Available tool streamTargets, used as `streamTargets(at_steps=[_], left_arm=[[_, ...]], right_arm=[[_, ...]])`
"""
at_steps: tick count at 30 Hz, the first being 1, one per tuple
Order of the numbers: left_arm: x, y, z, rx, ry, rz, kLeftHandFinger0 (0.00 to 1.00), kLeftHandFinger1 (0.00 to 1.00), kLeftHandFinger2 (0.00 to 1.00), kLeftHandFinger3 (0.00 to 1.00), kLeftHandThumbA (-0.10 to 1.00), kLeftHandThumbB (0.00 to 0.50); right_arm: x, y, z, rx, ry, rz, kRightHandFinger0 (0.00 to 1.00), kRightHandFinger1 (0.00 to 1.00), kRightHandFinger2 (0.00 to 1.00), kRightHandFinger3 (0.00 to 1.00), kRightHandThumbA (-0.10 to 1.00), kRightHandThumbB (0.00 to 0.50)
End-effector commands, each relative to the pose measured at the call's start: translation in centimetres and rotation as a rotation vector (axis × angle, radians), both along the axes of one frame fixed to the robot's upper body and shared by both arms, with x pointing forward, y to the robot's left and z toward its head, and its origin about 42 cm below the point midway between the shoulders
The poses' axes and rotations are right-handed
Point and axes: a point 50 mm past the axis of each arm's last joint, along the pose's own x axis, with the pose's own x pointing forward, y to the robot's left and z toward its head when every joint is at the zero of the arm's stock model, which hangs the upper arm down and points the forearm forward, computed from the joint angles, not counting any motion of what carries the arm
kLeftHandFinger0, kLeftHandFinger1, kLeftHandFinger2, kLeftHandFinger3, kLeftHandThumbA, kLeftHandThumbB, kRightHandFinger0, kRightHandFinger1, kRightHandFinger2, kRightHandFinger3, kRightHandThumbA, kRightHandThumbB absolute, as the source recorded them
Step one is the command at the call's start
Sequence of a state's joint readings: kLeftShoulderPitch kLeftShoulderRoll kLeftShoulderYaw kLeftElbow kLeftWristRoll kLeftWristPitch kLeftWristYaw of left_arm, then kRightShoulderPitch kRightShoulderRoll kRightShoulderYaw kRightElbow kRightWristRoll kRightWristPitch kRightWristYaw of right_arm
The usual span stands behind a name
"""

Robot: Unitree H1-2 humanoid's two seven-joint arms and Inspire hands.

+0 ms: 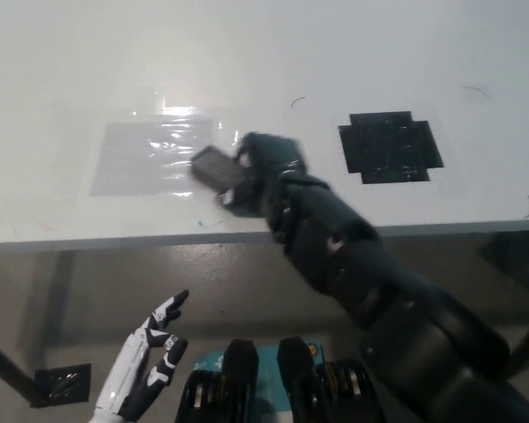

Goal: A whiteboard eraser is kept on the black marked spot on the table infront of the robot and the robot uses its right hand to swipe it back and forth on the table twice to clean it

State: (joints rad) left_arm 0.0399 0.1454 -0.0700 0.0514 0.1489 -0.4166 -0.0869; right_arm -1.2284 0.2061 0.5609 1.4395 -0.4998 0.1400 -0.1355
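My black right hand (263, 176) is shut on the dark whiteboard eraser (217, 167) and holds it on the white table, near the front edge, left of centre. The eraser touches the right edge of a taped clear plastic sheet (150, 157). The black marked spot (390, 146) lies bare on the table to the right, well apart from the eraser. My black forearm runs from the hand down to the bottom right. My white left hand (143, 366) rests below the table edge at the lower left, open with fingers spread.
The white table (335, 53) stretches back and to both sides; its front edge (88, 240) crosses the picture. Small pen marks (297, 101) dot the surface. Below the edge are a grey floor and a table foot (60, 384).
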Motion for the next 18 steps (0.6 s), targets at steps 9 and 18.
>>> streamTargets(at_steps=[9,18], left_arm=[[0.6,0.5,1.4,0.005,-0.091,0.001,1.00,1.00,1.00,1.00,0.88,0.378],[0.4,0.3,1.3,-0.008,-0.084,-0.015,1.00,1.00,1.00,1.00,0.91,0.379]], right_arm=[[1.9,-4.1,0.5,-0.081,-0.040,-0.001,0.12,0.13,0.21,0.65,0.85,0.231],[3.4,-17.3,-2.9,-0.176,0.007,-0.208,0.10,0.13,0.24,0.61,0.84,0.221]])
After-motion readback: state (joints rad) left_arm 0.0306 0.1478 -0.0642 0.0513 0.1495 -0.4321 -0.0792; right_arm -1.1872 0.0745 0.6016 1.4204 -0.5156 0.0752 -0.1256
